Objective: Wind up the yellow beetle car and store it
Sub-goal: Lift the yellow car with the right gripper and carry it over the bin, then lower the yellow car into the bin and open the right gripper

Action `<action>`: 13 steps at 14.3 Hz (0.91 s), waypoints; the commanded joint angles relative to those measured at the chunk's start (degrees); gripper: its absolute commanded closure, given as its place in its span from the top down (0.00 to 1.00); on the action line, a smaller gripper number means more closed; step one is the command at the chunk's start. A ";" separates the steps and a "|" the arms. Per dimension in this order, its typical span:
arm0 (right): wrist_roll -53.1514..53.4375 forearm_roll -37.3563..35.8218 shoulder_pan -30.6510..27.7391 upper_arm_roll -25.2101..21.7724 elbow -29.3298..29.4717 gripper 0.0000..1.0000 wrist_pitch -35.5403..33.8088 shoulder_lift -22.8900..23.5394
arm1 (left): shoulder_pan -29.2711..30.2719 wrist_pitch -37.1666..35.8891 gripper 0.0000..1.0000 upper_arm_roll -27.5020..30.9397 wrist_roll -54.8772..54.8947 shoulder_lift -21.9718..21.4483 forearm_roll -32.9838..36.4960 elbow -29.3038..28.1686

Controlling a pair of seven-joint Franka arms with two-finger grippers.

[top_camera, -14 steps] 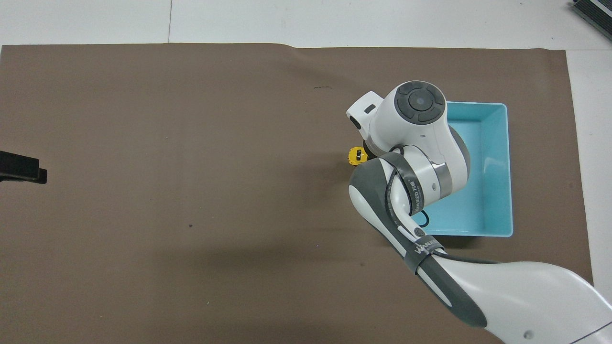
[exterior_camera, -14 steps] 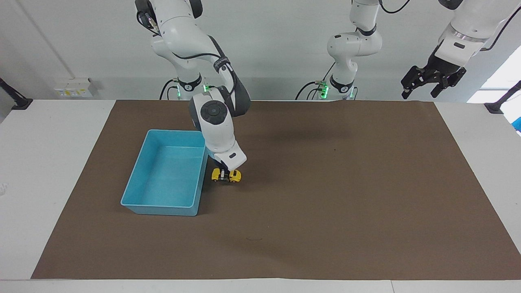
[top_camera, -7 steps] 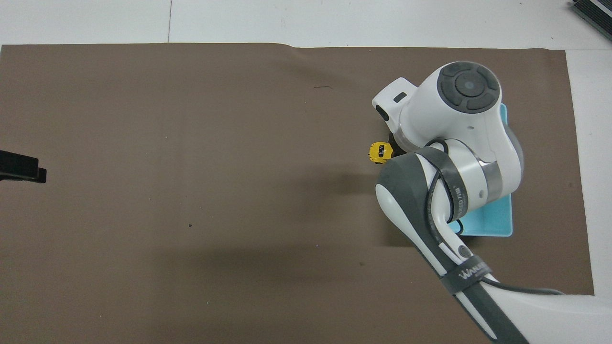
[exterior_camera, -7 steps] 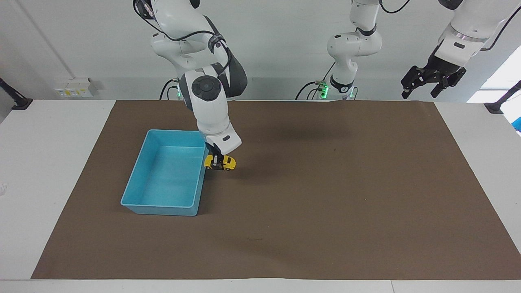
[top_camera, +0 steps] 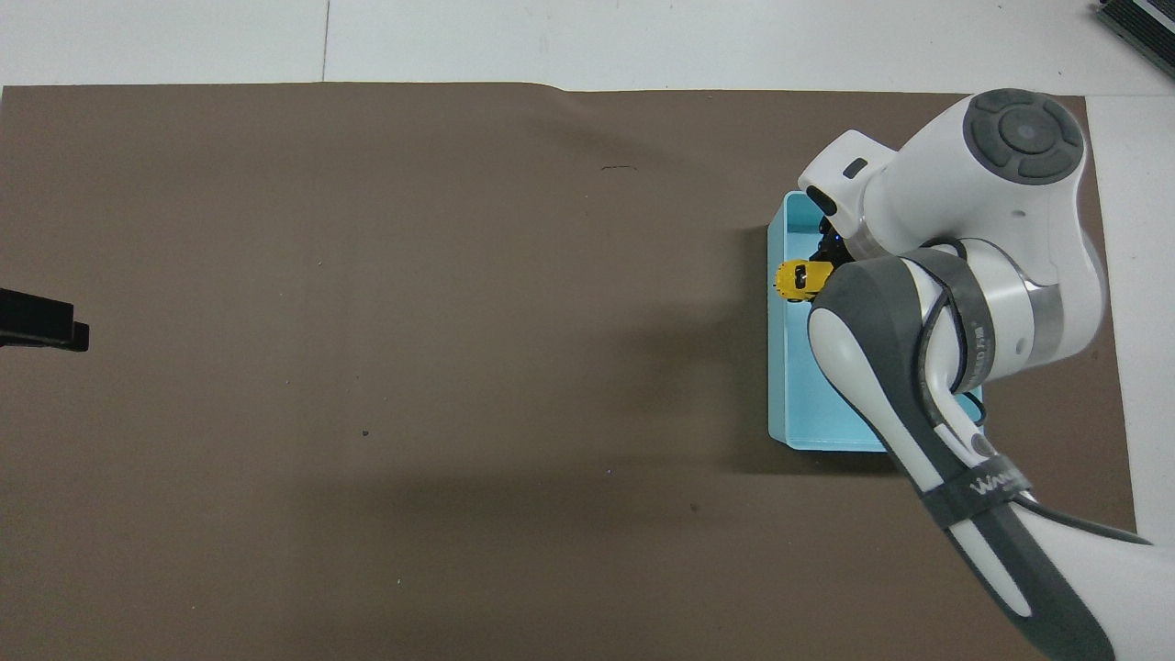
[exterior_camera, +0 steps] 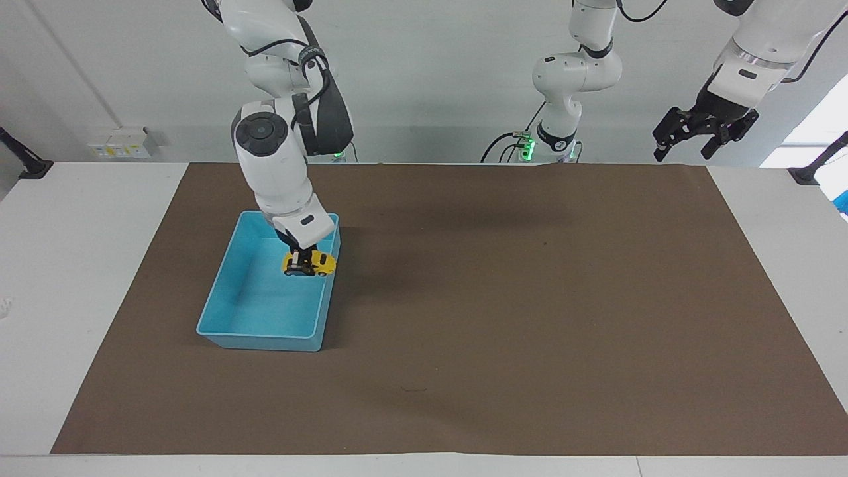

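Observation:
The yellow beetle car [exterior_camera: 311,264] is a tiny yellow toy with dark windows. My right gripper [exterior_camera: 303,259] is shut on it and holds it in the air over the light blue bin [exterior_camera: 264,335], above the bin's edge toward the left arm's end. In the overhead view the car [top_camera: 800,279] shows over the bin [top_camera: 783,386], and the right arm hides most of the bin. My left gripper [exterior_camera: 703,130] is open and empty, raised off the table at its own end, where the arm waits. Its tip shows in the overhead view [top_camera: 42,322].
A brown mat [exterior_camera: 530,298] covers most of the white table [exterior_camera: 79,265]. The bin stands on the mat toward the right arm's end. Nothing else lies on the mat.
My right gripper lifted the car off the mat beside the bin and carried it sideways over the bin's rim. The left arm has not moved.

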 commanded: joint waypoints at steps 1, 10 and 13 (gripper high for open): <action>-2.24 0.26 -2.92 0.56 -3.96 0.00 -0.16 -2.61 | 0.94 -1.30 1.00 -0.48 0.65 -0.25 -0.76 0.68; -4.09 0.17 -6.88 0.47 -17.85 0.00 9.77 -8.85 | 0.94 -1.30 1.00 -0.48 0.65 -0.25 -0.76 0.68; -4.44 0.17 -7.40 0.39 -20.30 0.00 12.48 -8.85 | 0.94 -1.30 1.00 -0.48 0.65 -0.25 -0.76 0.68</action>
